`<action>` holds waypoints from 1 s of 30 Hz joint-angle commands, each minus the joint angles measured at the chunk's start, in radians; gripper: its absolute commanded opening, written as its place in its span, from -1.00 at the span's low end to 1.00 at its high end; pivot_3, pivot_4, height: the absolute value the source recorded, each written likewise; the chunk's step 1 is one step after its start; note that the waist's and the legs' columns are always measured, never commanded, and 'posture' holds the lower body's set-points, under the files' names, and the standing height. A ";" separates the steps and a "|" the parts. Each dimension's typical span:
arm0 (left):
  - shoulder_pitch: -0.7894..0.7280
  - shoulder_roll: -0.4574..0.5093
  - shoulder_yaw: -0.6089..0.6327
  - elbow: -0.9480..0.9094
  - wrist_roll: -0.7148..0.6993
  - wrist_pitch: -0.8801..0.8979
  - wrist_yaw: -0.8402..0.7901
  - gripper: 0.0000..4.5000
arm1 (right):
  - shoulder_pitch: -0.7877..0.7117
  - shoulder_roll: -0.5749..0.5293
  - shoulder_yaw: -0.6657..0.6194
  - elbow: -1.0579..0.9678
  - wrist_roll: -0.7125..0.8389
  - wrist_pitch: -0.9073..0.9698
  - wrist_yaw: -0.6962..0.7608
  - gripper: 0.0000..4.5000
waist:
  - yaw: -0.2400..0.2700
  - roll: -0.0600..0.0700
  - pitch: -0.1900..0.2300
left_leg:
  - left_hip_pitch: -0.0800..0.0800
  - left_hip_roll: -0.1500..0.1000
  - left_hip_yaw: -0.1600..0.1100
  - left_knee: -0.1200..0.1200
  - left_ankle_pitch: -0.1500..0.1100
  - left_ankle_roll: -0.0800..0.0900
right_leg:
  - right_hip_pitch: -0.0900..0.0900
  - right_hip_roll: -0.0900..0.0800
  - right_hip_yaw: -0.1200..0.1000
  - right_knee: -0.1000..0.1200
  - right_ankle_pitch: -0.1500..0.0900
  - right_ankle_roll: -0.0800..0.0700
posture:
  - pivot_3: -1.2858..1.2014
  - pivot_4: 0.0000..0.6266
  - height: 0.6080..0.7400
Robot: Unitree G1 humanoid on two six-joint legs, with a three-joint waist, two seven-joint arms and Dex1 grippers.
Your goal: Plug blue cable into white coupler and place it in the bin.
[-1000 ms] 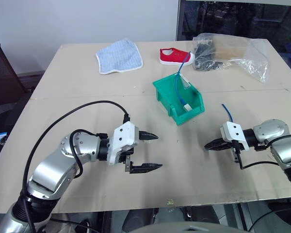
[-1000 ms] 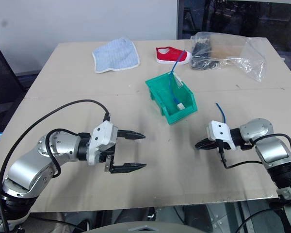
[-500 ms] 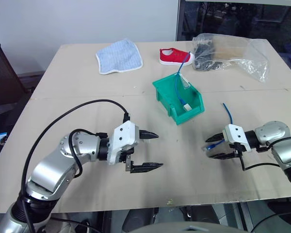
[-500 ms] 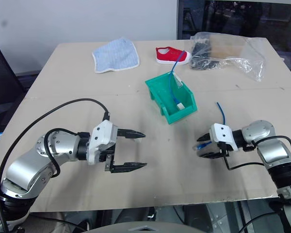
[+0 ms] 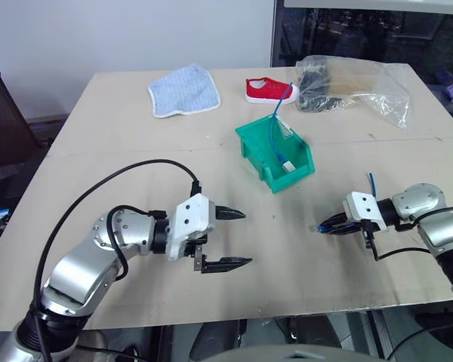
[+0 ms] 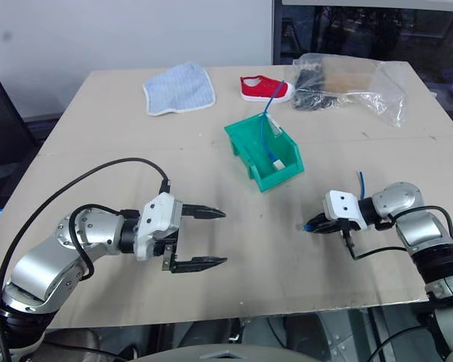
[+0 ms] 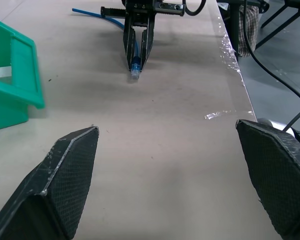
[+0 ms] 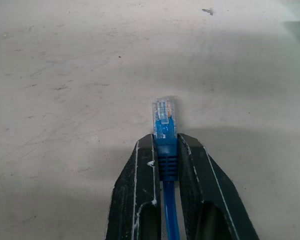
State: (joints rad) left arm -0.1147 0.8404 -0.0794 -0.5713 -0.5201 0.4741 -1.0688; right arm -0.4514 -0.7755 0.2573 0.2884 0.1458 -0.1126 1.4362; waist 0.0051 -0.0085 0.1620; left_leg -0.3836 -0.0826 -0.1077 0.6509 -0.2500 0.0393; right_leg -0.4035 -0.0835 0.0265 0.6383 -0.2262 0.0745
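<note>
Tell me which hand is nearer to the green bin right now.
The right hand. It sits out from the green bin on the robot's right, clamped on a blue cable. The left hand hangs open, farther off on the bin's near left.

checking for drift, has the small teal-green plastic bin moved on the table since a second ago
No. The small teal-green plastic bin sits in the same spot relative to the red shoe behind it; only the whole view shifted slightly.
</note>
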 commanded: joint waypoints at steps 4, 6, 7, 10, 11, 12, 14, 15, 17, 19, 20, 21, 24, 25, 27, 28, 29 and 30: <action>0.006 0.012 0.029 0.021 0.016 -0.029 -0.006 1.00 | -0.027 0.093 0.027 -0.048 -0.016 0.154 -0.060 -0.97 | -0.025 -0.002 -0.001 | 0.002 0.001 0.000 0.000 0.000 0.000 | 0.001 0.002 0.001 0.001 0.000 0.000 | 0.03 -0.52 1.00; 0.004 0.016 0.032 0.045 0.030 -0.022 0.006 1.00 | -0.051 0.142 0.041 -0.050 -0.032 0.189 -0.090 -0.97 | -0.034 -0.002 -0.001 | 0.002 0.002 0.000 -0.001 0.000 0.000 | 0.000 0.003 0.002 0.002 0.000 0.000 | 0.03 -0.52 1.00; 0.001 0.019 0.032 0.057 0.040 -0.021 0.010 1.00 | -0.062 0.163 0.049 -0.046 -0.046 0.200 -0.108 -0.97 | -0.038 -0.002 -0.001 | 0.002 0.003 0.000 -0.002 0.000 0.000 | -0.001 0.003 0.002 0.003 0.000 0.000 | 0.03 -0.52 1.00; -0.014 0.025 0.020 0.098 0.075 -0.029 0.011 1.00 | -0.083 0.214 0.064 -0.045 -0.067 0.231 -0.141 -0.97 | -0.042 -0.002 -0.001 | 0.002 0.005 0.000 -0.003 0.000 -0.001 | -0.002 0.005 0.002 0.004 0.000 -0.001 | 0.03 -0.52 1.00; -0.020 0.024 0.016 0.108 0.083 -0.033 0.009 1.00 | -0.087 0.226 0.064 -0.046 -0.069 0.238 -0.151 -0.97 | -0.041 -0.002 -0.001 | 0.002 0.005 0.000 -0.003 0.000 -0.001 | -0.002 0.005 0.002 0.004 0.000 -0.001 | 0.03 -0.52 1.00; -0.028 0.021 0.011 0.118 0.090 -0.035 0.006 1.00 | -0.091 0.236 0.064 -0.046 -0.071 0.244 -0.160 -0.70 | -0.041 -0.002 -0.001 | 0.002 0.005 0.000 -0.003 0.000 -0.002 | -0.003 0.006 0.002 0.004 0.000 -0.001 | 0.03 -0.52 1.00; -0.055 0.013 -0.007 0.146 0.106 -0.041 -0.003 1.00 | -0.091 0.245 0.061 -0.056 -0.067 0.255 -0.164 -0.45 | -0.039 -0.002 -0.001 | 0.001 0.005 0.000 -0.003 -0.001 -0.003 | -0.004 0.008 0.002 0.003 0.000 -0.001 | 0.03 -0.52 1.00; -0.075 0.008 -0.021 0.163 0.118 -0.046 -0.009 1.00 | -0.088 0.244 0.056 -0.064 -0.062 0.261 -0.166 -0.26 | -0.037 -0.002 -0.001 | 0.001 0.004 0.000 -0.003 -0.001 -0.003 | -0.004 0.008 0.002 0.003 0.000 -0.001 | 0.03 -0.52 1.00; -0.132 -0.008 -0.061 0.209 0.150 -0.059 -0.021 1.00 | -0.068 0.236 0.028 -0.093 -0.040 0.269 -0.177 0.15 | -0.032 -0.001 -0.001 | 0.000 0.004 0.000 -0.003 -0.001 -0.003 | -0.005 0.008 0.002 0.003 0.000 -0.001 | 0.03 -0.52 1.00; -0.195 -0.028 -0.101 0.253 0.186 -0.069 -0.027 1.00 | -0.042 0.230 -0.015 -0.130 -0.010 0.282 -0.203 0.64 | -0.023 -0.001 -0.001 | 0.000 0.004 0.000 -0.003 -0.001 -0.003 | -0.005 0.009 0.001 0.003 0.000 -0.001 | 0.03 -0.52 1.00; -0.223 -0.038 -0.118 0.270 0.199 -0.071 -0.030 1.00 | -0.028 0.225 -0.035 -0.152 0.006 0.291 -0.214 0.86 | -0.019 -0.001 -0.001 | 0.000 0.004 0.000 -0.003 -0.001 -0.003 | -0.005 0.009 0.002 0.003 0.000 -0.001 | 0.03 -0.52 1.00; -0.247 -0.047 -0.132 0.284 0.210 -0.073 -0.035 1.00 | -0.012 0.218 -0.051 -0.177 0.023 0.301 -0.221 0.94 | -0.018 -0.001 -0.001 | -0.002 0.004 0.000 -0.003 -0.001 -0.004 | -0.005 0.009 0.002 0.003 0.000 -0.001 | 0.03 -0.52 1.00; -0.383 -0.106 -0.205 0.338 0.246 -0.055 -0.056 1.00 | 0.112 0.186 -0.168 -0.322 0.118 0.338 -0.258 0.94 | -0.003 -0.001 0.000 | -0.008 0.004 -0.001 -0.001 0.002 -0.008 | -0.010 0.009 0.000 0.004 0.001 0.000 | 0.03 -0.52 1.00; -0.421 -0.126 -0.226 0.353 0.254 -0.049 -0.064 1.00 | 0.158 0.173 -0.203 -0.371 0.146 0.352 -0.269 0.94 | 0.003 0.000 0.000 | -0.010 0.003 -0.004 0.000 0.002 -0.008 | -0.011 0.008 -0.002 0.003 0.000 0.000 | 0.03 -0.52 1.00; -0.474 -0.162 -0.261 0.382 0.264 -0.050 -0.086 1.00 | 0.250 0.162 -0.273 -0.459 0.203 0.383 -0.299 0.94 | 0.010 -0.001 0.000 | -0.013 0.002 -0.005 0.001 0.002 -0.008 | -0.012 0.007 -0.003 0.003 0.001 0.000 | 0.03 -0.52 1.00; -0.495 -0.181 -0.280 0.401 0.267 -0.051 -0.100 1.00 | 0.299 0.162 -0.309 -0.499 0.231 0.392 -0.318 0.94 | 0.009 -0.001 0.000 | -0.013 0.001 -0.005 0.001 0.002 -0.008 | -0.012 0.007 -0.003 0.003 0.000 0.000 | 0.03 -0.52 1.00; -0.511 -0.195 -0.294 0.418 0.271 -0.051 -0.111 1.00 | 0.337 0.163 -0.336 -0.527 0.251 0.398 -0.335 0.94 | 0.010 0.000 0.000 | -0.013 0.001 -0.005 0.001 0.002 -0.008 | -0.012 0.007 -0.003 0.003 0.000 0.000 | 0.03 -0.52 1.00; -0.528 -0.209 -0.313 0.442 0.285 -0.057 -0.121 1.00 | 0.380 0.169 -0.364 -0.552 0.264 0.394 -0.355 0.94 | 0.009 -0.001 0.000 | -0.014 0.001 -0.006 0.001 0.002 -0.008 | -0.012 0.006 -0.003 0.003 0.000 0.000 | 0.03 -0.52 1.00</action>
State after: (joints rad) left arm -0.6256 0.6434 -0.3697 -0.1475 -0.2530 0.4293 -1.1666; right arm -0.1017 -0.6045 -0.0448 -0.1933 0.3594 0.2782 1.1139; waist 0.0143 -0.0091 0.1618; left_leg -0.3972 -0.0820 -0.1132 0.6517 -0.2484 0.0316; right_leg -0.4155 -0.0771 0.0233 0.6410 -0.2258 0.0746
